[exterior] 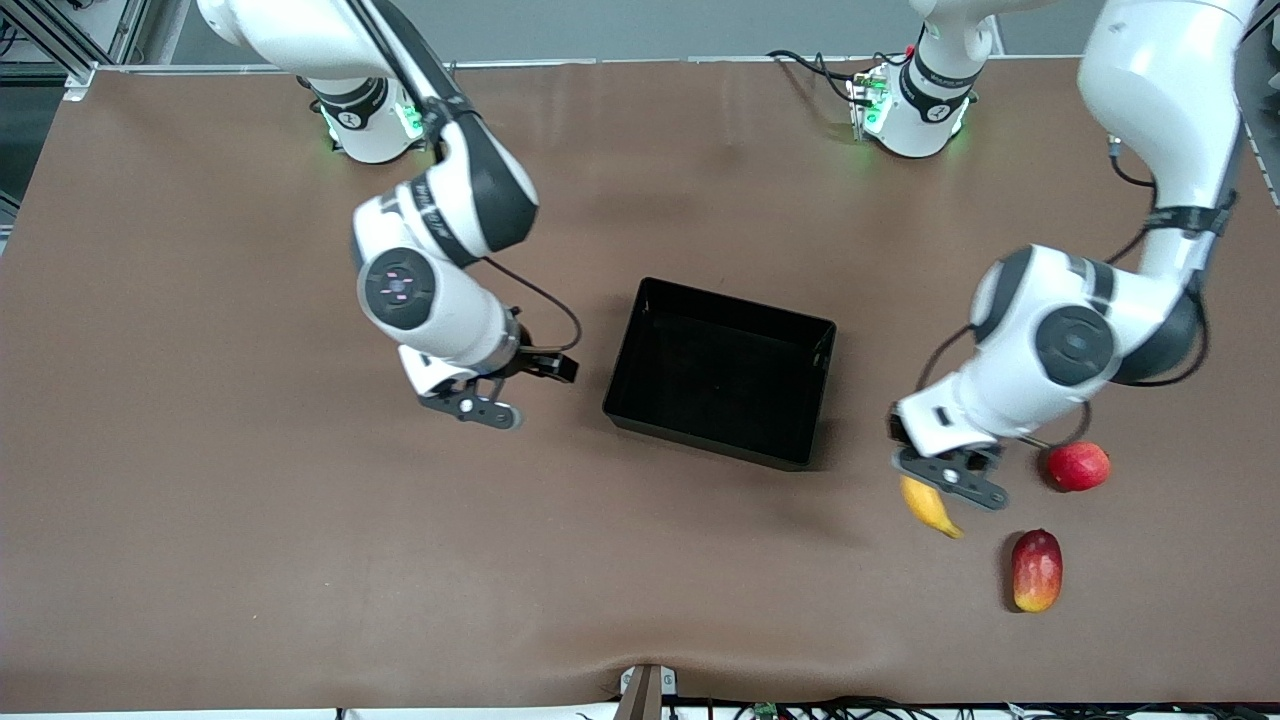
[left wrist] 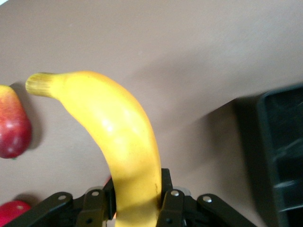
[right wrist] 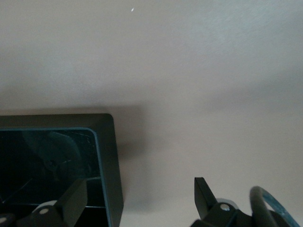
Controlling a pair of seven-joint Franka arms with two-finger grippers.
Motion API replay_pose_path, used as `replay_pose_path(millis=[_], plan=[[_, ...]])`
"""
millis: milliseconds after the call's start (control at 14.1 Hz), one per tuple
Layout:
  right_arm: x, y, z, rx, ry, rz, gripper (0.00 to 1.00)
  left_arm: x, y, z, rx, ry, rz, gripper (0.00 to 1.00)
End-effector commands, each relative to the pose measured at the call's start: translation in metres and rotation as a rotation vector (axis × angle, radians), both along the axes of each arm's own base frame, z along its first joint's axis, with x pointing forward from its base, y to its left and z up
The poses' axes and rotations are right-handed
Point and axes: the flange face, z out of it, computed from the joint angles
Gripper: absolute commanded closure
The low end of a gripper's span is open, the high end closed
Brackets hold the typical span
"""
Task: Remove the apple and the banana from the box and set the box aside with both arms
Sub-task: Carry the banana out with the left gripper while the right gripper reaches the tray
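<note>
Pinching the banana [left wrist: 120,142] near one end, left gripper [exterior: 950,487] risks bruising the soft fruit; right gripper [exterior: 490,395] moves spread beside the stiff box [exterior: 640,345]

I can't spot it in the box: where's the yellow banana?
The curved yellow banana is out of the box, held in the left gripper above the table, beside the oblong red-yellow mango.

1. The box [exterior: 720,372], centre frame, is looking like black plastic, glossy inside.
2. The table [exterior: 250,520] covering is appearing matt brown, slightly wrinkled.
3. The banana [left wrist: 118,142] skin is showing smooth and waxy.
</note>
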Motion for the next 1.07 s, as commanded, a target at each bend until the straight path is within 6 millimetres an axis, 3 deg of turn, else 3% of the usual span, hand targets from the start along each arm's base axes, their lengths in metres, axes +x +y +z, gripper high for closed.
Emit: replay_pose_path(millis=[0, 142, 356, 498, 640, 711, 996], plan=[[-0.012, 0.039, -0.035, -0.009, -0.006, -0.052, 0.0, 0.028, 0.043, -0.025, -0.039, -0.002, -0.141, 1.0], [-0.031, 0.071, -0.061, -0.024, -0.02, -0.064, 0.0, 0.043, 0.069, -0.044, -0.037, -0.012, -0.248, 1.0], [-0.041, 0.089, -0.09, -0.038, -0.037, -0.057, 0.0, 0.051, 0.089, -0.085, -0.026, -0.062, -0.373, 1.0], [-0.043, 0.091, -0.098, -0.051, -0.047, -0.043, 0.27, 0.053, 0.097, -0.12, -0.02, -0.08, -0.432, 1.0], [-0.045, 0.094, -0.103, -0.057, -0.047, -0.038, 0.82, 0.052, 0.094, -0.135, -0.027, -0.081, -0.436, 1.0], [-0.046, 0.095, -0.106, -0.059, -0.047, -0.04, 1.0, 0.051, 0.093, -0.138, -0.032, -0.074, -0.425, 1.0], [-0.046, 0.095, -0.105, -0.06, -0.044, -0.036, 1.0, 0.047, 0.104, -0.151, -0.034, -0.054, -0.408, 1.0]])
